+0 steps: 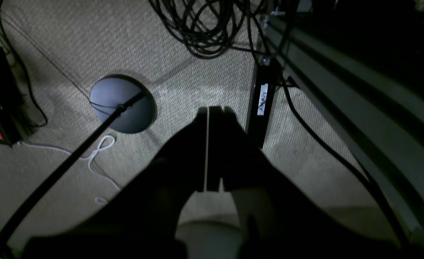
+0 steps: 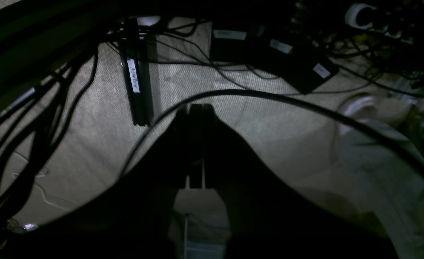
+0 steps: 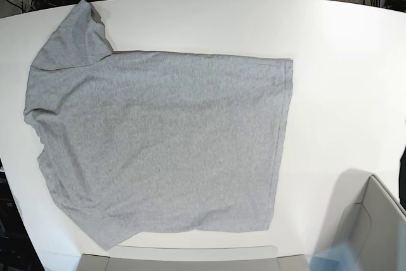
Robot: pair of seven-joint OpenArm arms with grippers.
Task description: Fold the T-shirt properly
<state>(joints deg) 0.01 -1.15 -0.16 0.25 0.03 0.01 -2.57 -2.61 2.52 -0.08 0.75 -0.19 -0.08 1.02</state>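
Note:
The heather-grey T-shirt [image 3: 158, 141] lies flat and spread out on the white table [image 3: 342, 93], plain side up, collar end at the left and hem at the right. One sleeve points to the far left corner, the other to the near left edge. The ends of both arms show at the top edge of the base view. In the left wrist view my left gripper [image 1: 208, 109] hangs over carpet beside the table, its jaws pressed together and empty. My right gripper [image 2: 196, 107] is likewise shut on nothing, down over the floor among cables.
A grey open bin [image 3: 371, 226] stands at the table's near right edge. Below the table are carpet, a round lamp base [image 1: 122, 104], coiled black cables [image 1: 204, 28], power bricks [image 2: 287, 61] and a black aluminium frame leg [image 1: 262, 100].

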